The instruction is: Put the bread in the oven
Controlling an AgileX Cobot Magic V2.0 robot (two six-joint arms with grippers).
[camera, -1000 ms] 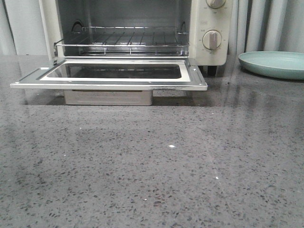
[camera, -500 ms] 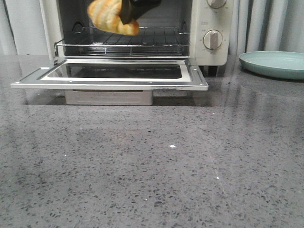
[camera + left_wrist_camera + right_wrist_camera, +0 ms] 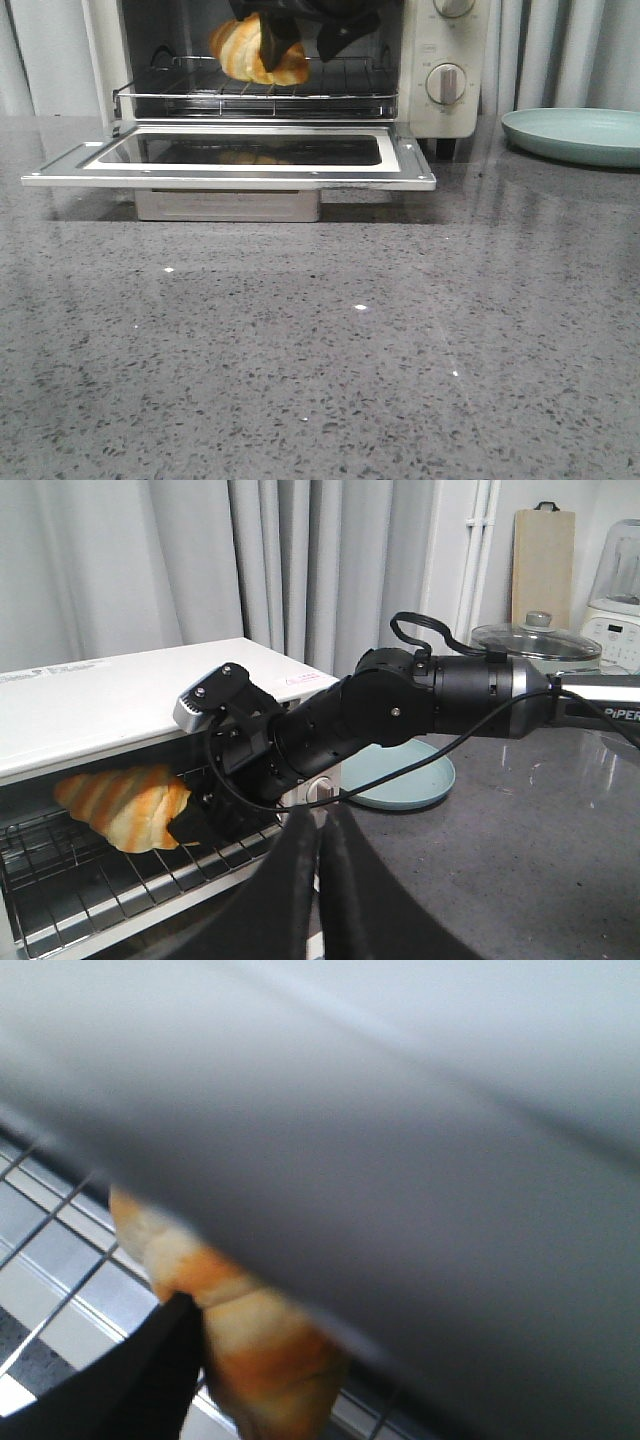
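The bread (image 3: pixel 245 50), golden-orange with cream stripes, is inside the mouth of the cream-white oven (image 3: pixel 445 100), just over the wire rack (image 3: pixel 250 96). I cannot tell if it touches the rack. My right gripper (image 3: pixel 300 42) is shut on the bread's right end, reaching in from the right. The left wrist view shows the bread (image 3: pixel 125 805) and the right arm (image 3: pixel 400 705) holding it. In the right wrist view the bread (image 3: pixel 260 1350) sits beside one black finger (image 3: pixel 150 1370), and the blurred oven top hides the other. My left gripper (image 3: pixel 320 815) is shut and empty, off to the oven's side.
The oven's glass door (image 3: pixel 410 160) lies open flat, sticking out over the grey counter. A pale green plate (image 3: pixel 580 135) sits right of the oven and also shows in the left wrist view (image 3: pixel 410 780). Two knobs (image 3: pixel 446 83) are on the oven's right panel.
The right gripper came into view with the bread, then moved down and deeper into the oven opening, over the rack. The oven and plate have not moved.
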